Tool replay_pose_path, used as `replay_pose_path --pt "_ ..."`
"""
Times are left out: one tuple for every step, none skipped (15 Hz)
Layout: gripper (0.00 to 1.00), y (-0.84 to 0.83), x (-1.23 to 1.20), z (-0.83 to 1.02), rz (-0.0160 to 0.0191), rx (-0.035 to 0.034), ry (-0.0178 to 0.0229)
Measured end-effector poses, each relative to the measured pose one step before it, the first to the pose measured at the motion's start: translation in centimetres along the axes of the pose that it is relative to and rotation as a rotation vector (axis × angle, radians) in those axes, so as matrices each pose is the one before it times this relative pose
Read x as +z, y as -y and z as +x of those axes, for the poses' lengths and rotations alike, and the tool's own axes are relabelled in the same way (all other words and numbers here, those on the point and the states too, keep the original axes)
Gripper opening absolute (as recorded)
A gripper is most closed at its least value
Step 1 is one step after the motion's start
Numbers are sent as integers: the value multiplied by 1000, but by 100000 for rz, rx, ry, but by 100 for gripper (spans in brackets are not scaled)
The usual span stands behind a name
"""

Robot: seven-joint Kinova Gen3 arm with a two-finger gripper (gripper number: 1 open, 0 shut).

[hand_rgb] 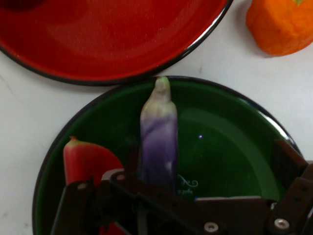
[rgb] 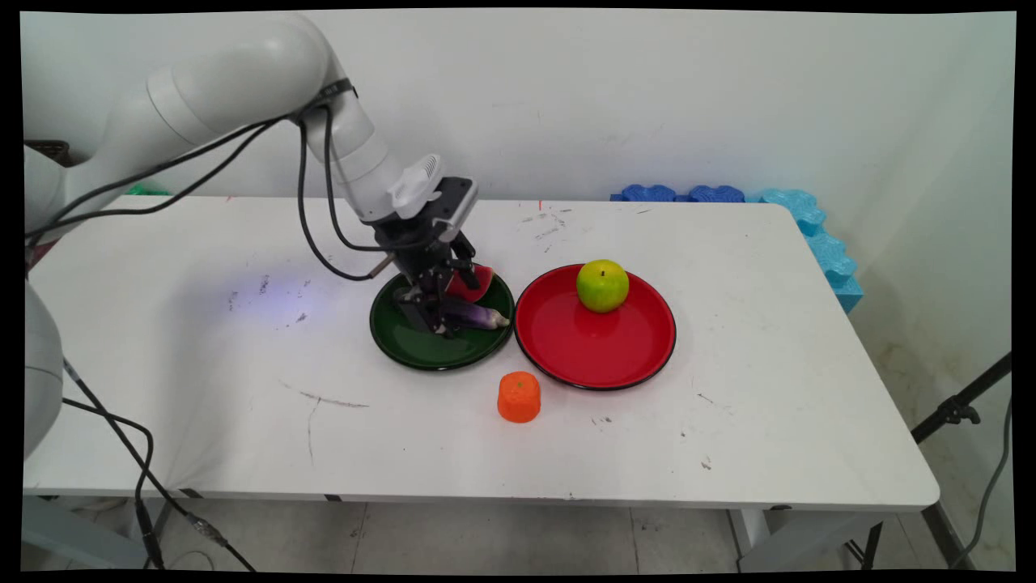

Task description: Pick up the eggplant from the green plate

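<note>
Down over the green plate (rgb: 405,348), the gripper (rgb: 433,317) is hovering with its claw spread wide. The purple eggplant (rgb: 481,316) is lying between the fingers, unpinched, beside a watermelon slice (rgb: 473,283). Alongside, a red plate (rgb: 599,356) is carrying a green apple (rgb: 602,285), with an orange toy fruit (rgb: 519,397) sitting nearby.

- My gripper (rgb: 443,322) hides the eggplant's (hand_rgb: 159,137) near end and part of the watermelon slice (hand_rgb: 88,161) on the green plate (hand_rgb: 234,147).
- Fingertips: unclear.
</note>
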Motion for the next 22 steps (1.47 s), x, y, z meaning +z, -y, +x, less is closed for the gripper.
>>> replay_pose_path --pt "100 105 400 -84 128 -83 506" --pt "100 61 232 -69 33 -87 348" --pt "100 74 297 -107 40 -128 535" --pt "100 36 151 -81 10 -118 340" --pt "100 48 211 -150 40 -244 533" --pt "100 49 213 -178 56 -346 595" --pt "100 44 178 -170 76 -450 503" --pt "100 50 250 -205 6 -562 568" --pt "100 38 183 -135 -7 -394 354" --pt "100 74 241 -142 -32 -394 437" --pt "100 70 231 -108 -12 -297 329" --pt "100 77 192 -68 3 -215 227" --pt "100 91 206 -38 -8 -154 207" --pt "100 48 177 -51 -68 -133 165" --pt "100 7 135 -40 -53 -58 141" --pt "100 -17 73 -31 -30 -62 7" --pt "100 -15 89 -37 -38 -106 16" --pt "0 -22 86 -77 101 -65 -35" --pt "0 -10 53 -19 50 78 -81" --pt "0 -29 40 -40 8 54 -126" --pt "0 -46 -2 -36 -1 20 -92" --pt "0 -66 -15 -27 -34 66 -181"
